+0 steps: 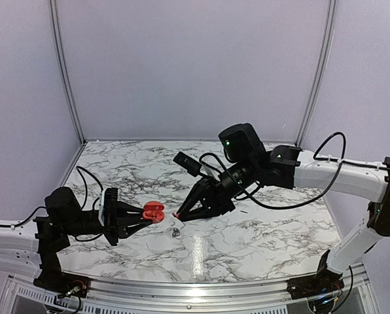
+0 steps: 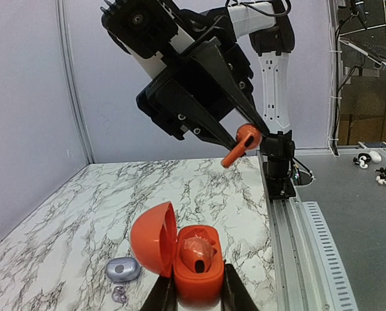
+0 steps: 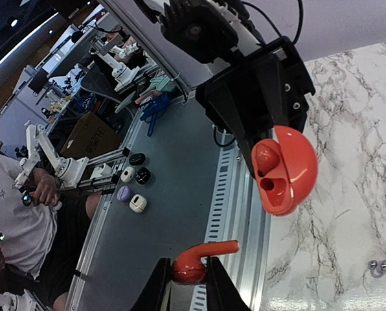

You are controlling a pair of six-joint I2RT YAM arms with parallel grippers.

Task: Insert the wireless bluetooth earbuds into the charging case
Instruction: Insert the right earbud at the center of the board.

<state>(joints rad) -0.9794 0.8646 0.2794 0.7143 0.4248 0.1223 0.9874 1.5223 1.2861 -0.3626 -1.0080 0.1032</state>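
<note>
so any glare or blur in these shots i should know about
Top view: a white glare streak on the marble table near the front, and the picture is rather soft. Left wrist view: evenly lit, red case crisp. Right wrist view: turned sideways, red earbud sharp, the room behind darker.

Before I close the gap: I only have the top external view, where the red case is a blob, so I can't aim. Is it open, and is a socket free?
Observer: From the left wrist, the red case is open, its lid swung wide.
Operator: And the sockets?
Observer: From the right wrist, one socket looks empty; the other seems to hold a red bud.
Operator: How is my earbud held?
Observer: The right jaws pinch the red earbud by its body, stem sticking out sideways.
</note>
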